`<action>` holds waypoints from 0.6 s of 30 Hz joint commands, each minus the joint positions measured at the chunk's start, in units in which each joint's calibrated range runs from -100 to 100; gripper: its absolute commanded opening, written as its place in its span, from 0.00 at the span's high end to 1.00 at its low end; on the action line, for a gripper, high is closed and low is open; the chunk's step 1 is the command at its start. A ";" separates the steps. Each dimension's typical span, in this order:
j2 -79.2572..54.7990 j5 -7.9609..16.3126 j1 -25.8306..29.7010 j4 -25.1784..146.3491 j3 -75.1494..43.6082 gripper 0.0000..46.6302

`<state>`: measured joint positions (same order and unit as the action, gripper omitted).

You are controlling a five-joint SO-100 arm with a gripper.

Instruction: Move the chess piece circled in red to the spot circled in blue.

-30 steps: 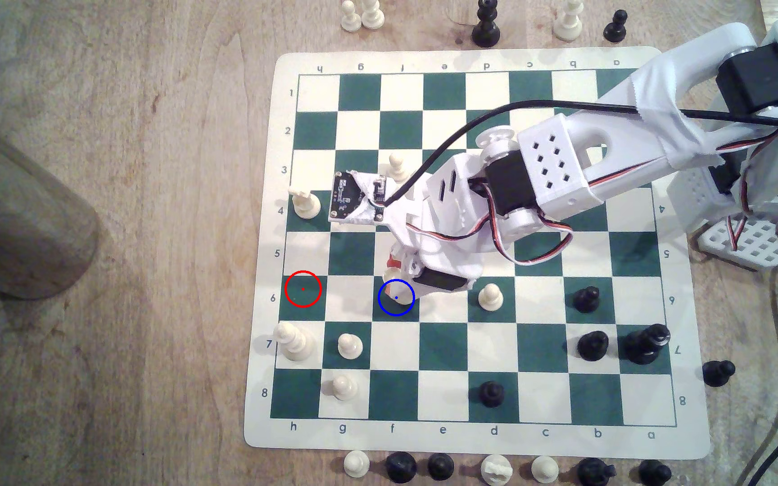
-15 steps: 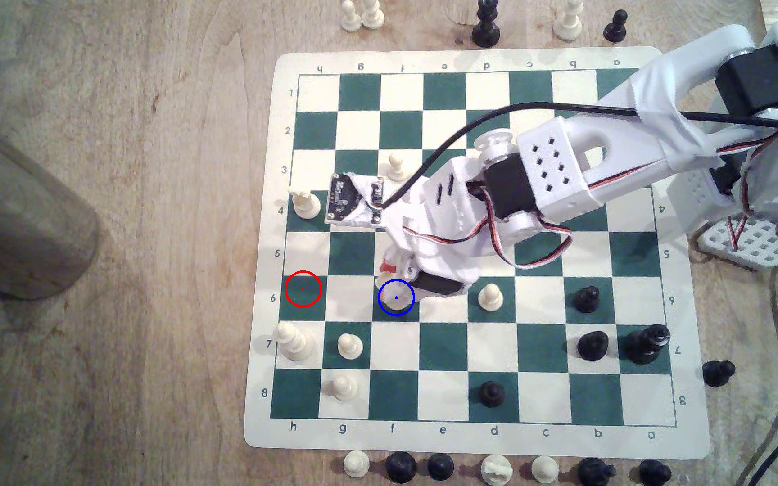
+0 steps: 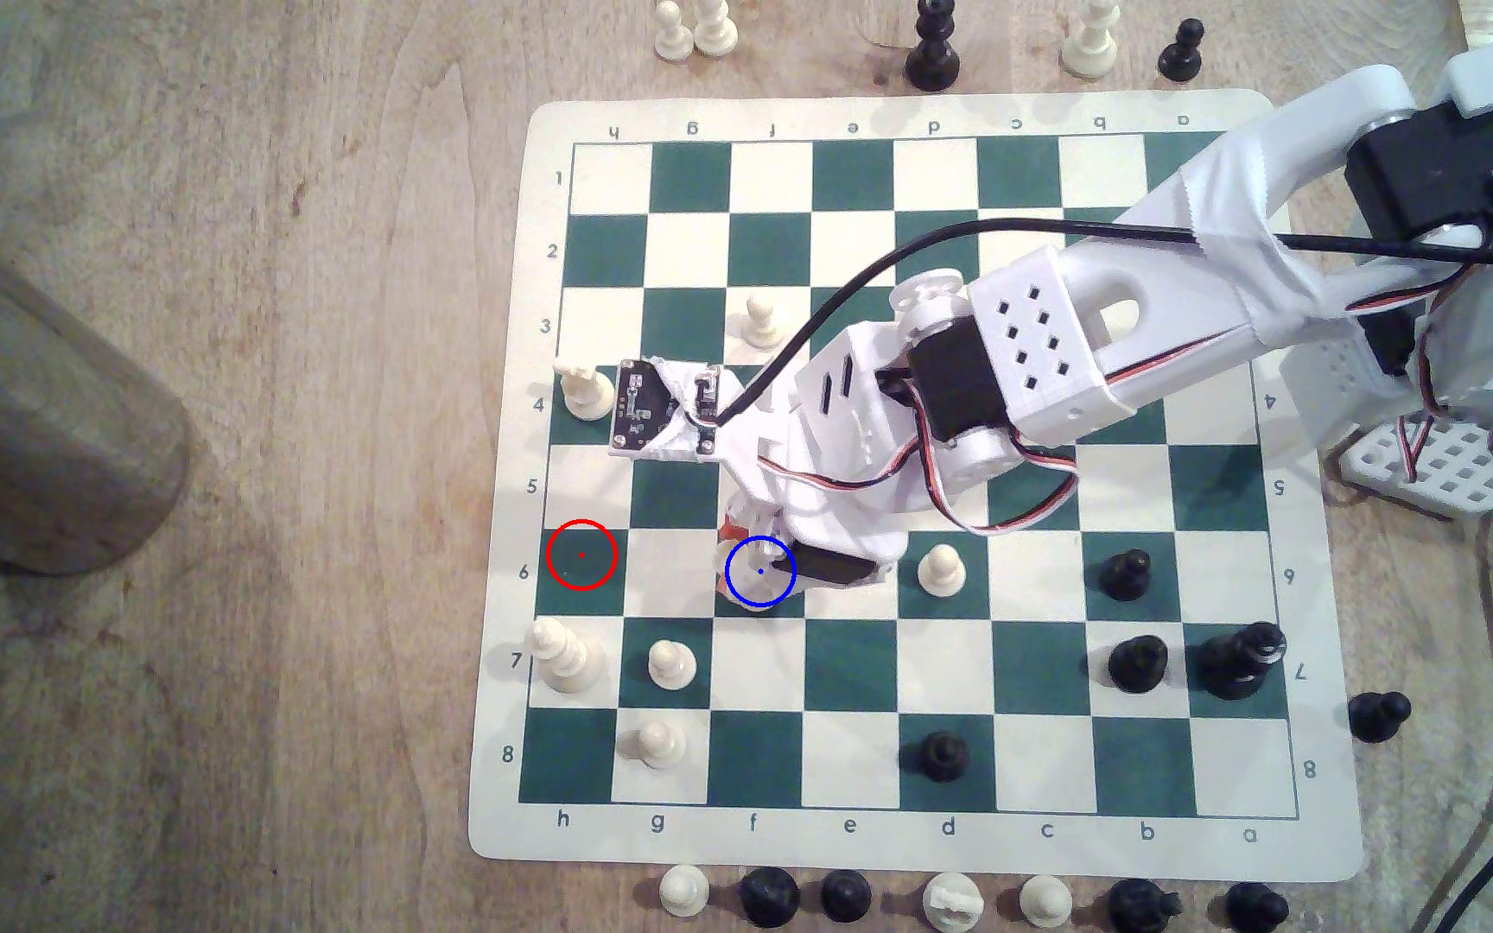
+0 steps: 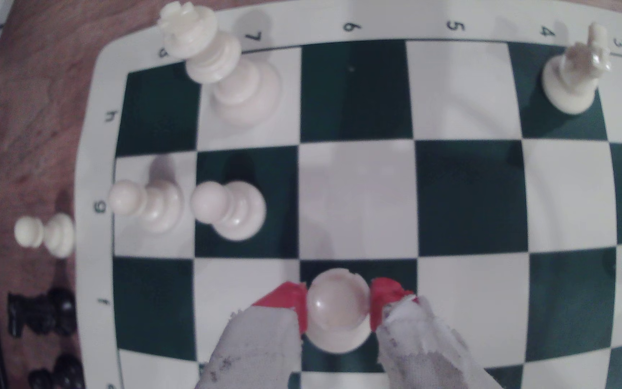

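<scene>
Cream bishop (image 4: 337, 310) sat pinched in my hand (image 4: 338, 305) — red pads (image 4: 290, 301) touching both sides — over the blue-ringed square (image 3: 738, 603)

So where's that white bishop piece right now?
The bishop sits pinched between the red pads of the hand, over the blue-ringed green square in row 6 of the exterior view, two squares right of the red-ringed square.
</scene>
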<state>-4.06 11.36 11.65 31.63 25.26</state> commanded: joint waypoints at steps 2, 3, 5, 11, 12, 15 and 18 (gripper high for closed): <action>1.77 -0.15 -1.05 -0.43 -3.77 0.99; 2.11 -0.15 -1.21 -0.35 -3.77 0.99; 3.21 -0.15 -1.37 -0.10 -3.68 0.99; 3.55 -0.29 -1.44 1.21 -3.32 0.98; 3.55 -0.29 -1.37 1.37 -3.23 0.94; 3.38 0.05 -1.29 2.19 -3.05 0.67; 3.98 -0.20 -1.37 3.26 -2.96 0.60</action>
<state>-4.15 11.50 10.69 33.94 25.26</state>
